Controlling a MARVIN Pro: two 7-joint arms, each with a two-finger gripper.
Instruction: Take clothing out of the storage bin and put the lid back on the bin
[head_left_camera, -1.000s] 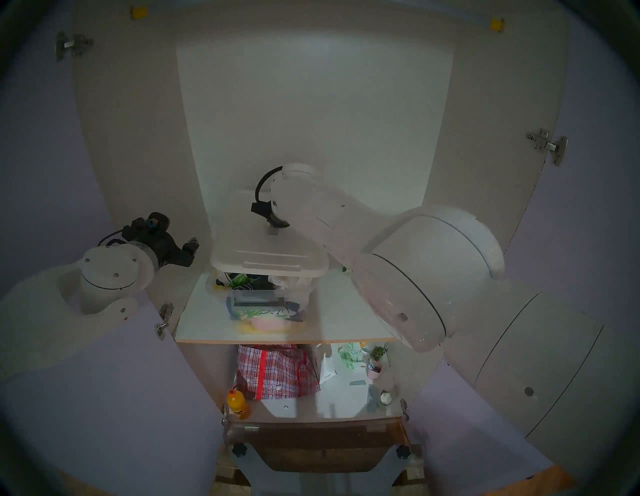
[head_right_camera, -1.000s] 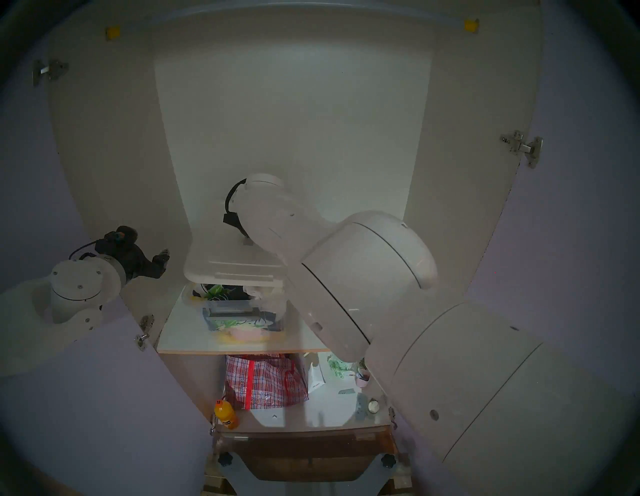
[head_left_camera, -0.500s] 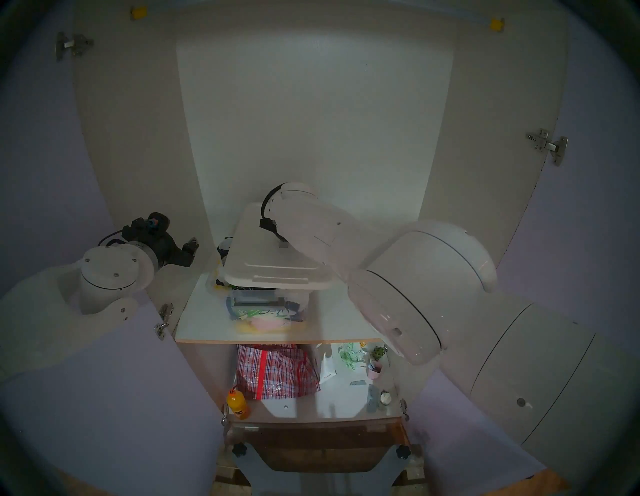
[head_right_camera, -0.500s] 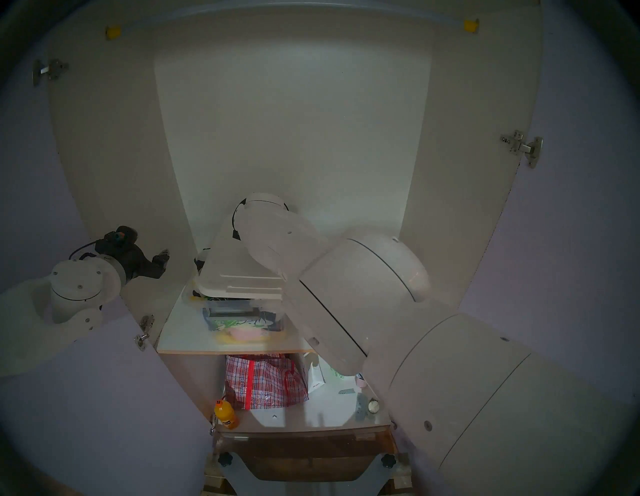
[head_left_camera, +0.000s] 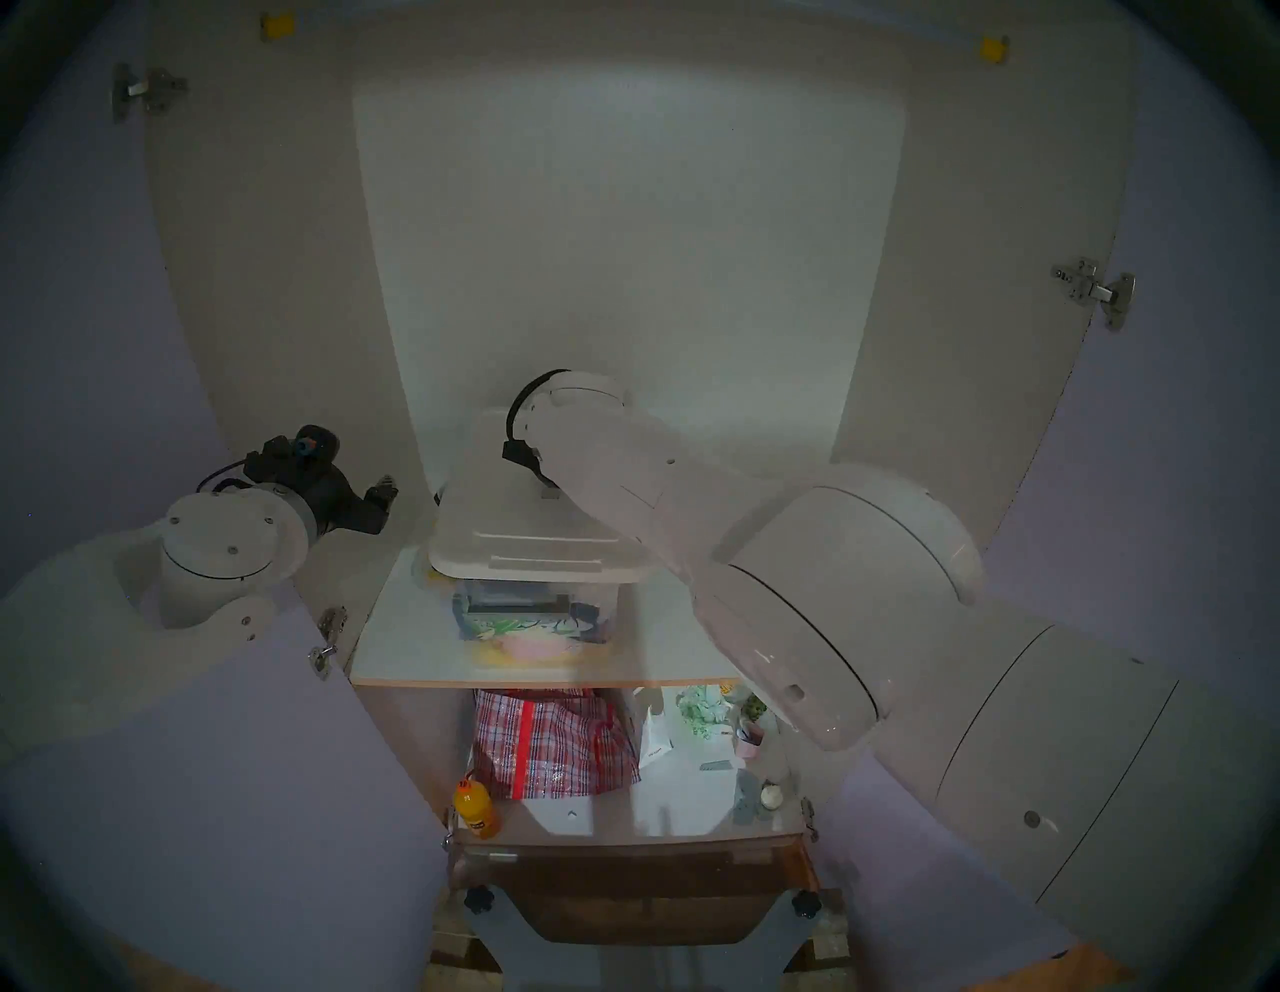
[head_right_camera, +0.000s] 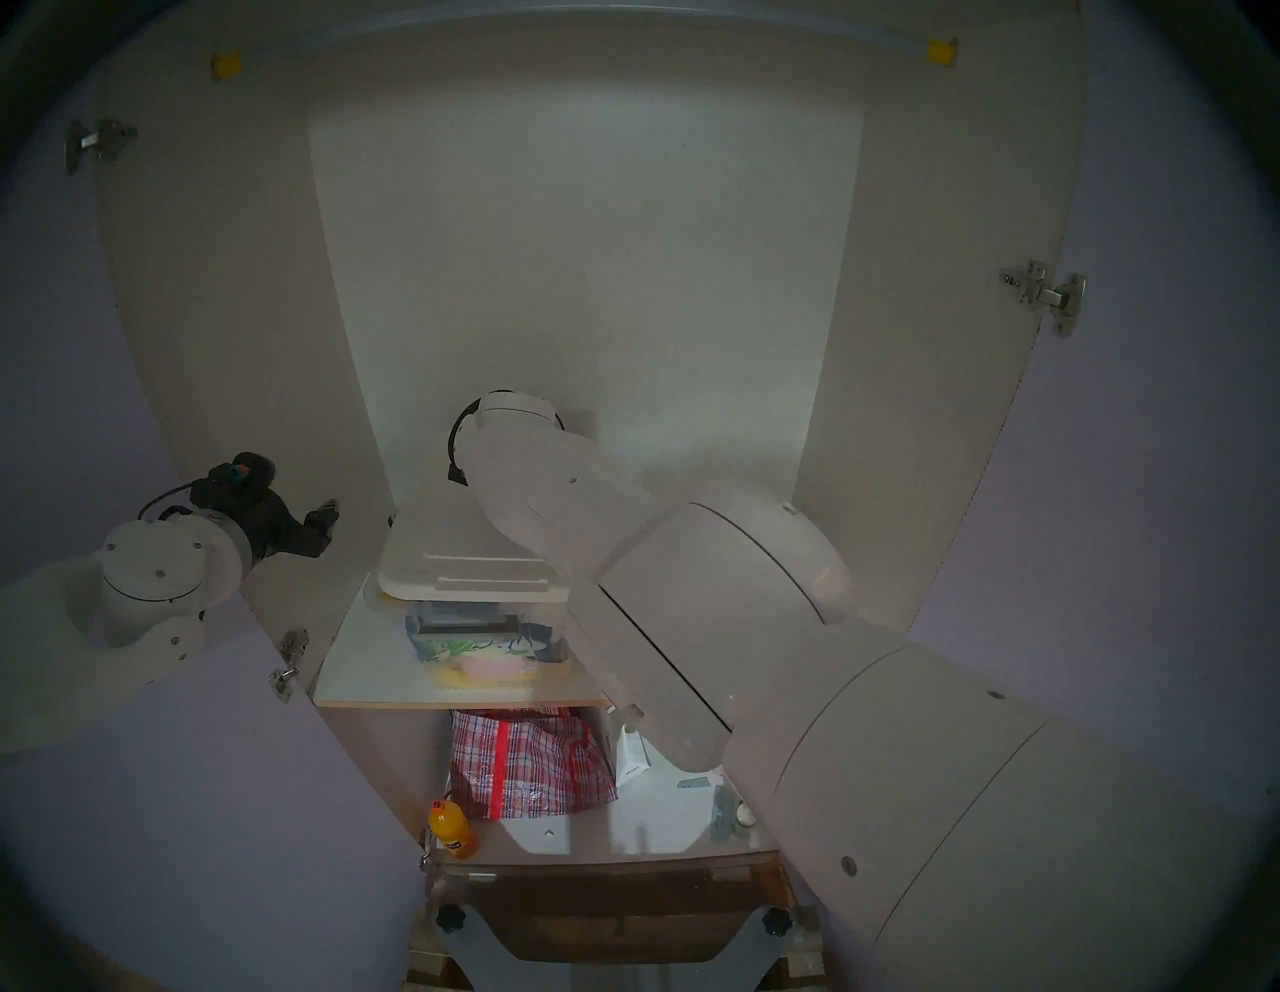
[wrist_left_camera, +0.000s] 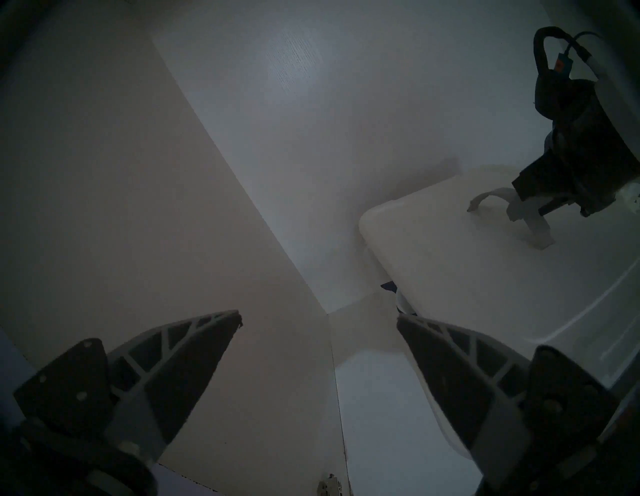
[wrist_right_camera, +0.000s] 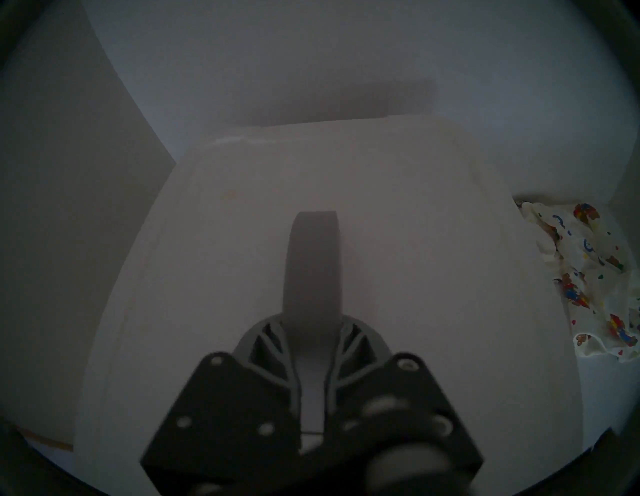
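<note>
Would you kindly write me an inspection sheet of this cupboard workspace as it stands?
Surface: white upper shelf, bare at the front.
Job's things: lid sits over the storage bin, seating not confirmed; clothing lies on the shelf beside the bin.
Clutter: lower shelf holds red plaid bag, orange bottle, small items.
Grippers: right gripper shut on the lid's strap handle; left gripper open, empty.
Cables: black cable at right wrist.
Surroundings: cupboard doors open, hinge showing.
</note>
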